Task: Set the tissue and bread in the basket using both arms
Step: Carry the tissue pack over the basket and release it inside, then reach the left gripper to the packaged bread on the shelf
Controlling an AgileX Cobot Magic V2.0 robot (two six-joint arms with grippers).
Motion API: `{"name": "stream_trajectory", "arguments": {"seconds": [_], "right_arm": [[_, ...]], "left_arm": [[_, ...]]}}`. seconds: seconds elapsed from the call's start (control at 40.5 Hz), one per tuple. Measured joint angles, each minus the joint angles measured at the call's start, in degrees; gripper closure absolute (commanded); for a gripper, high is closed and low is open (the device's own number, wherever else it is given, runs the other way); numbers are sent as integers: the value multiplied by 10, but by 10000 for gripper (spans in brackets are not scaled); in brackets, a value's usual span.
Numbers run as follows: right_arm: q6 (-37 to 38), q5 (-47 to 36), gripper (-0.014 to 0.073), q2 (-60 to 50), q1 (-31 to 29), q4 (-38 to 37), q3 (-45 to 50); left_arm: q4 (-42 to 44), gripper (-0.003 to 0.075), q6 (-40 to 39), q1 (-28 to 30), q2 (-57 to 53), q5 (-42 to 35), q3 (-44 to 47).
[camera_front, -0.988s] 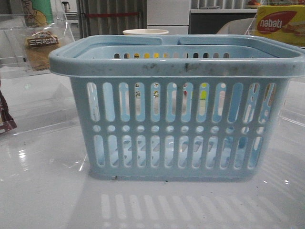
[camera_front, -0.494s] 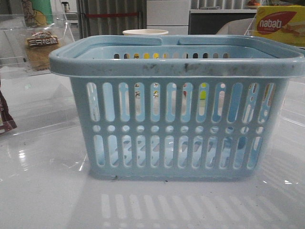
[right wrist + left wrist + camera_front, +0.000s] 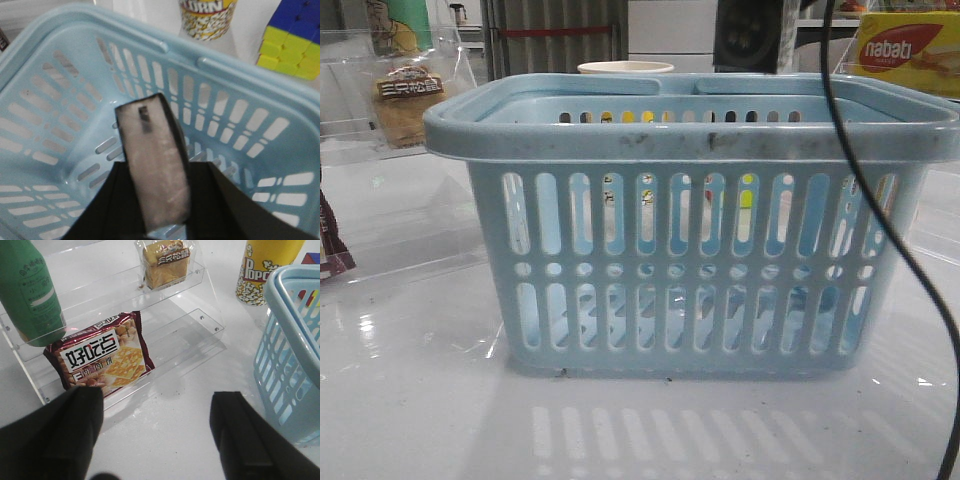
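Above the basket (image 3: 60, 100), the right claw (image 3: 155, 220) is gripping the tissue pack (image 3: 155, 165), best lowered further before releasing; the left claw (image 3: 155, 435) is hanging spread and empty, well short of the bread (image 3: 166, 262).

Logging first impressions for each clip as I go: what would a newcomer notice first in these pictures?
The big light-blue basket fills the middle of the front view. In the right wrist view, the right gripper hangs over the basket's inside with a pale wrapped packet between its fingers. The left gripper is open over the table near clear shelves, where the bread sits on an upper step and a dark red cracker packet lower down.
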Motion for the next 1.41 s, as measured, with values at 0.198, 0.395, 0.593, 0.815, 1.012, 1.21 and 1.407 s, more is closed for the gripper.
{"name": "stream_trajectory", "arguments": {"seconds": [0.198, 0.395, 0.593, 0.815, 1.012, 1.21, 1.407], "right_arm": [[-1, -21, 148, 47, 4, 7, 14], [-1, -28, 95, 62, 4, 0, 14], [-11, -26, 95, 19, 4, -11, 15], [-45, -23, 95, -108, 4, -13, 78], [-53, -19, 95, -226, 4, -24, 170], [-55, -15, 95, -319, 4, -24, 236], [-56, 0, 95, -344, 4, -24, 250]], "left_arm": [[0, 215, 0, 0, 0, 0, 0], [0, 215, 0, 0, 0, 0, 0], [0, 215, 0, 0, 0, 0, 0], [0, 215, 0, 0, 0, 0, 0], [0, 209, 0, 0, 0, 0, 0], [0, 120, 0, 0, 28, 1, -4], [0, 120, 0, 0, 120, 2, -45]]}}
